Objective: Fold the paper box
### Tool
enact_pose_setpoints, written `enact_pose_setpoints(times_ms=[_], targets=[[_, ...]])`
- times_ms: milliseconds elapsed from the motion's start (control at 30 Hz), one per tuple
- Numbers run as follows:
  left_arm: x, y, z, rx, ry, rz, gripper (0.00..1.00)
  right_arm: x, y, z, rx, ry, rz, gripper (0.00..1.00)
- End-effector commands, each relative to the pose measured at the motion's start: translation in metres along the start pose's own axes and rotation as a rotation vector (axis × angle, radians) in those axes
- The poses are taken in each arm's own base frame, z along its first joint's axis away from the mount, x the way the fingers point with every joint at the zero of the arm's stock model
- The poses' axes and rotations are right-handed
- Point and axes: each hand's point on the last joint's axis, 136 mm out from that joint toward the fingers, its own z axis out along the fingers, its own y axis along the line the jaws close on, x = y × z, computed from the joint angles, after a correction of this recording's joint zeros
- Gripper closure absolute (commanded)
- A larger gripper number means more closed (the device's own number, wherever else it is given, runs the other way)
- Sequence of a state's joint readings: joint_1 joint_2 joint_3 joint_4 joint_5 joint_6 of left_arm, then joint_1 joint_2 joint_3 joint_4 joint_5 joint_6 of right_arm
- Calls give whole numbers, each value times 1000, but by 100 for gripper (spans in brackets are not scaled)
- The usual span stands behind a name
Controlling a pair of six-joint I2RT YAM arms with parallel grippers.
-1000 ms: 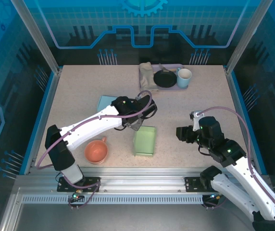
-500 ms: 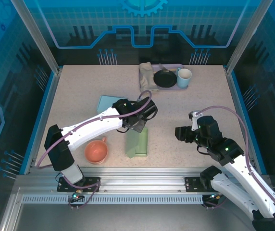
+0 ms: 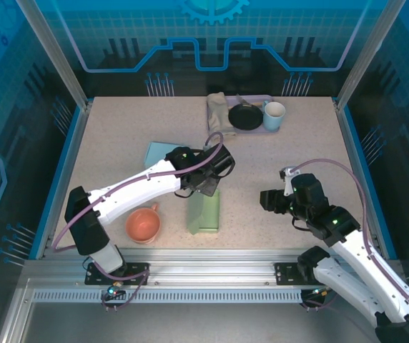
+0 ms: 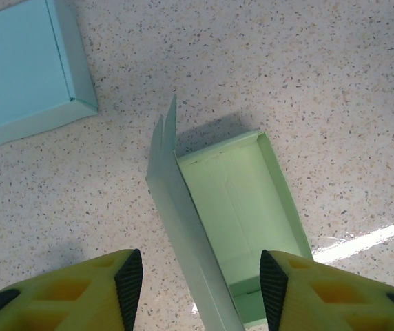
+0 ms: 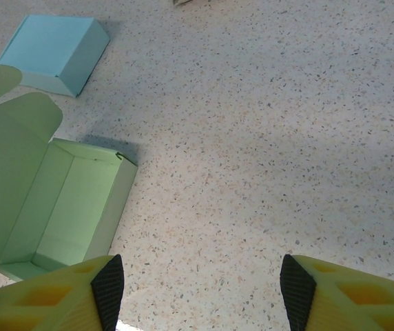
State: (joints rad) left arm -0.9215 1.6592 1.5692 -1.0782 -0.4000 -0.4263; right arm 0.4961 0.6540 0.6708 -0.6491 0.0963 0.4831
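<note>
The light green paper box [image 3: 204, 211] lies open on the table, its tray [image 4: 242, 207] facing up and its lid panel [image 4: 180, 200] standing nearly upright along the left side. My left gripper [image 3: 208, 184] hovers just above the box's far end. Its jaws are open, and the lid rises between the fingers [image 4: 202, 289] with a gap on each side. The right gripper [image 3: 269, 200] is open over bare table to the right of the box, nothing between its fingers [image 5: 200, 289]. The box [image 5: 73, 207] shows at that view's left edge.
A folded blue box [image 3: 160, 152] sits just behind and left of the green one. An orange cup [image 3: 144, 225] stands at the front left. A tray [image 3: 251, 100] at the back holds a cloth [image 3: 217, 111], a dark pan [image 3: 245, 118] and a pale mug [image 3: 274, 116].
The green box has slid a little left and its lid has tipped a little further over the tray. My left jaws narrowed slightly. The right arm barely moved.
</note>
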Motion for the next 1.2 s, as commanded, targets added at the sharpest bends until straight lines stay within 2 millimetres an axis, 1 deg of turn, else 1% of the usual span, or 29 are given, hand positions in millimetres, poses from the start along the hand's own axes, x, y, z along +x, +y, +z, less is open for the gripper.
enact_pose_setpoints(times_ms=[0,100,200,300,367,467,600,700,833,933,1033,1167], targets=[[13,-3,7,3,48,-16,52,-3,0,0,-9,-20,21,36],[15,-3,14,-7,60,-7,63,-3,-1,0,-6,-20,17,36],[13,-1,17,-31,64,19,74,-3,-2,-1,-3,-24,13,36],[10,-1,19,-53,76,63,87,-2,-3,-1,2,-22,6,36],[6,0,17,-64,73,101,93,-2,-5,-1,12,-24,-1,36],[-9,-4,11,-48,26,211,100,-2,-8,0,28,-28,-22,36],[-26,-24,-3,62,-56,436,100,-4,-9,8,37,-26,-58,35],[-36,-42,-21,167,-125,560,100,-9,-7,17,38,-20,-88,35],[-47,-57,-47,287,-215,647,100,-24,1,31,-11,-38,-125,35],[-50,-67,-64,385,-262,675,100,-36,6,43,-73,-57,-118,35],[-51,-71,-70,418,-284,710,100,-47,1,52,-76,-68,-99,35],[-52,-70,-68,435,-284,732,100,-57,-1,66,-78,-66,-117,36]])
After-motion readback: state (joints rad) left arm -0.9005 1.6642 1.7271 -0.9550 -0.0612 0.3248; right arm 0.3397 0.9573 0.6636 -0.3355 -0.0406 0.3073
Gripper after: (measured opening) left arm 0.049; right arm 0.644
